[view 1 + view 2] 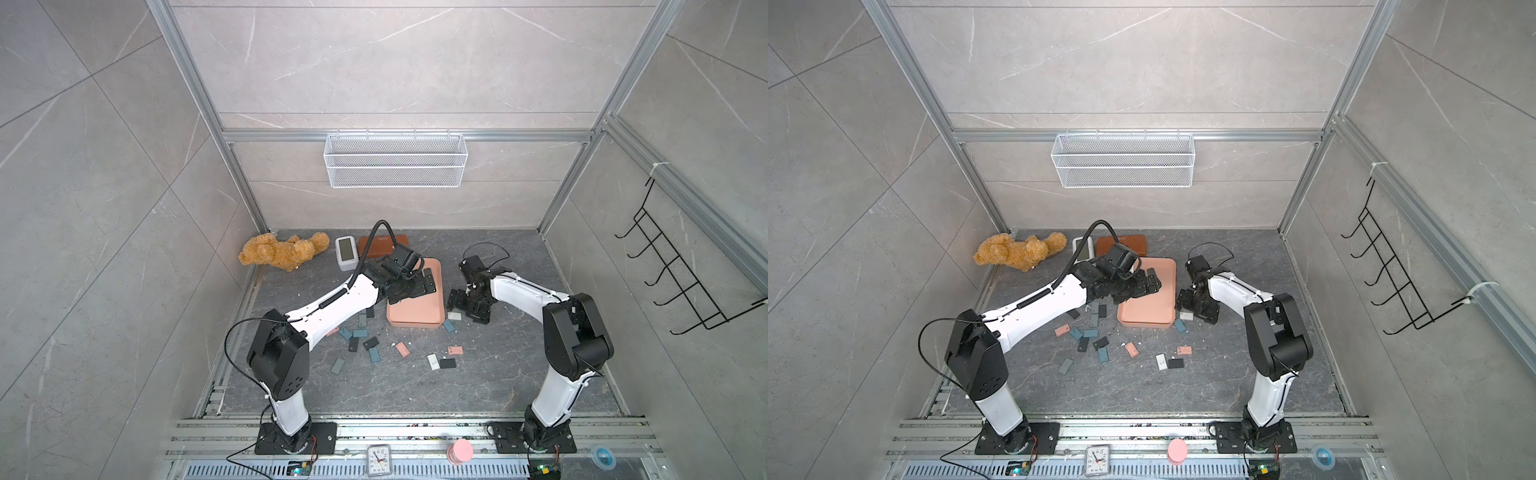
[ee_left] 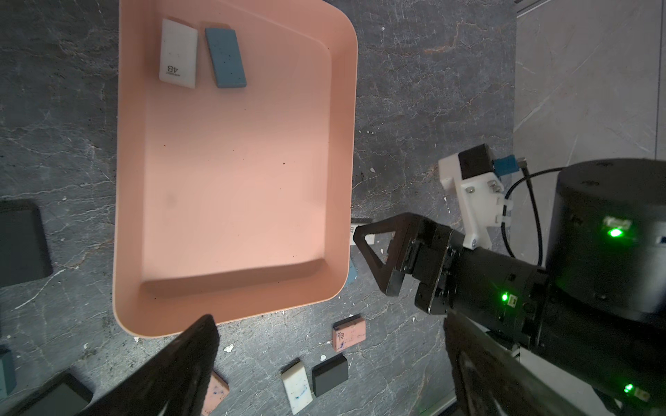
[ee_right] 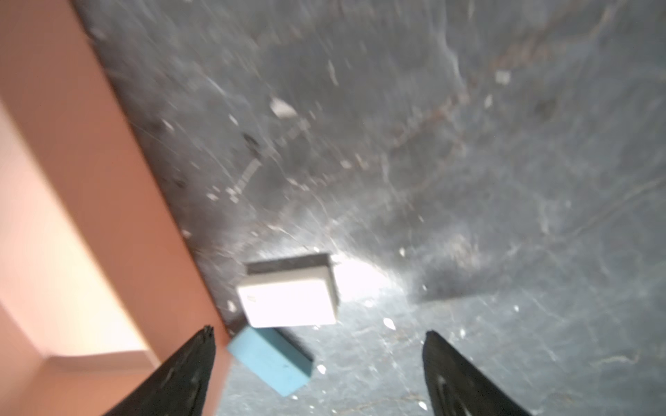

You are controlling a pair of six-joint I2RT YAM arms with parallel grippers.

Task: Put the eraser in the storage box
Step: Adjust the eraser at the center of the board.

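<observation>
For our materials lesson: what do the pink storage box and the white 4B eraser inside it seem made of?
storage box: probably moulded plastic, smooth matte, one seamless piece with rounded corners.
white 4B eraser: likely rubber or vinyl, dull, printed grade, softened edges.

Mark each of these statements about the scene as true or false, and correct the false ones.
1. The storage box holds a white 4B eraser and a blue eraser. True.
2. The right tool grips an eraser. False: it is open and empty, near a white-topped eraser on the table.
3. The left tool is open. True.
4. The teddy bear lies in the box. False: it lies on the table.
</observation>
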